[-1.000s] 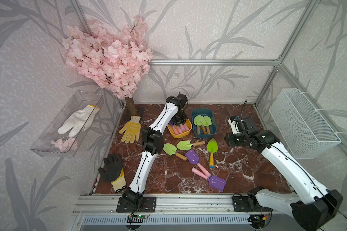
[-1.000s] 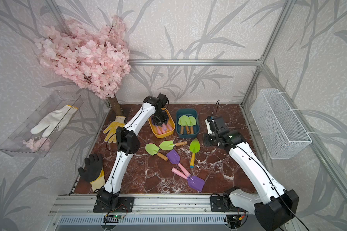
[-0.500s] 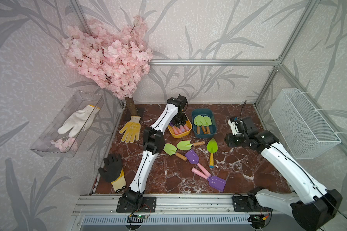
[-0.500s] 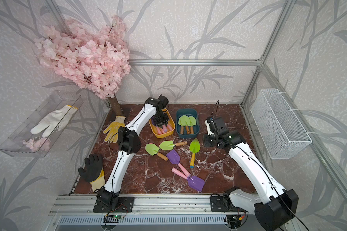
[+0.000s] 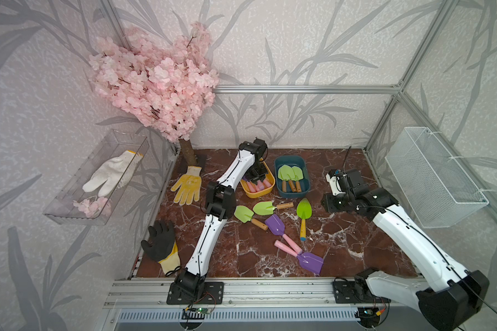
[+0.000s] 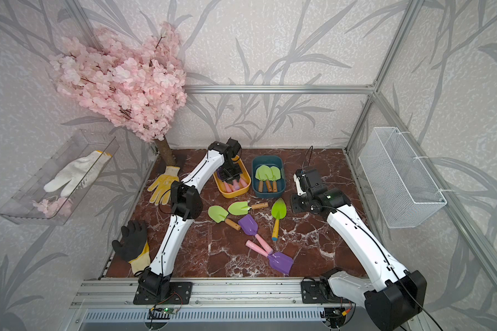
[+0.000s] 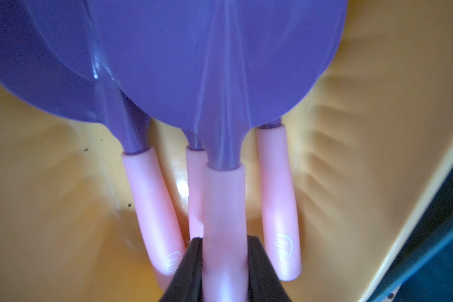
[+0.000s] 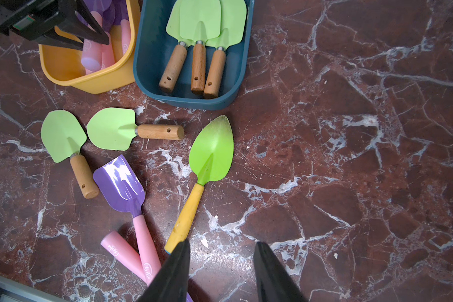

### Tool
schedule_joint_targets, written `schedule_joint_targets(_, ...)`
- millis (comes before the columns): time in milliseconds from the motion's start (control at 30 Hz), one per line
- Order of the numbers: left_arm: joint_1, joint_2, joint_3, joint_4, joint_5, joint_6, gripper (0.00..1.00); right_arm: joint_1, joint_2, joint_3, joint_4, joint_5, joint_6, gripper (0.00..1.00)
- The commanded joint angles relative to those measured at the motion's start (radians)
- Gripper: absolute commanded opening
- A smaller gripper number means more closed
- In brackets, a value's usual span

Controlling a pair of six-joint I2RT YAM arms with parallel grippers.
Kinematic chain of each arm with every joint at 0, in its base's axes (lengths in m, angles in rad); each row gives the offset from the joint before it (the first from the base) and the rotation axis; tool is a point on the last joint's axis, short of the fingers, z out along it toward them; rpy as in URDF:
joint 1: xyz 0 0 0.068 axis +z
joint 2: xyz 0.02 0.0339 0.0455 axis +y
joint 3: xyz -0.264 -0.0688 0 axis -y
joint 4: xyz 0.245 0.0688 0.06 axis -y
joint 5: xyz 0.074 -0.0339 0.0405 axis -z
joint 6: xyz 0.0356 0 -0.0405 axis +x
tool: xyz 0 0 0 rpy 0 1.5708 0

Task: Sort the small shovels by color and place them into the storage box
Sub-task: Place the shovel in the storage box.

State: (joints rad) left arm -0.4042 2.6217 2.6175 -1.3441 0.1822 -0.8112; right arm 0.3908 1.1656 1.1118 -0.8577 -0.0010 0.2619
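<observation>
Centre frame in a top view, our left gripper dips into the yellow tub; the teal tub just right of it holds three light green shovels. Left wrist: jaws clamped on the pink handle of a purple shovel, over three more — we should release low and level. Right wrist: our right gripper half open, empty, near five loose shovels.

purple shovel — glossy blade | light green shovel — matt blade, wooden handle | tabletop polished marble look
</observation>
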Motion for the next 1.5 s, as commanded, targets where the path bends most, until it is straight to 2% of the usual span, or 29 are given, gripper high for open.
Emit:
schedule_joint_targets(0,0.007,0.029,0.034,0.002,-0.004,0.010,0.05,-0.003,-0.021,-0.007,-0.004,0.002,0.004,0.44)
schedule_joint_targets(533,0.004,0.061,0.033,0.023,0.025,-0.003,0.08,-0.003,-0.014,-0.018,-0.002,-0.001,0.001,0.44)
schedule_joint_targets(933,0.002,0.065,0.033,0.027,0.029,-0.008,0.24,-0.003,-0.011,-0.020,0.001,0.001,-0.003,0.44)
schedule_joint_targets(1300,0.002,0.063,0.033,0.025,0.031,-0.013,0.32,-0.003,-0.007,-0.014,0.001,0.001,-0.001,0.44)
schedule_joint_targets(1467,0.004,0.062,0.032,0.026,0.026,-0.014,0.32,-0.003,-0.015,-0.007,0.009,0.001,-0.001,0.44)
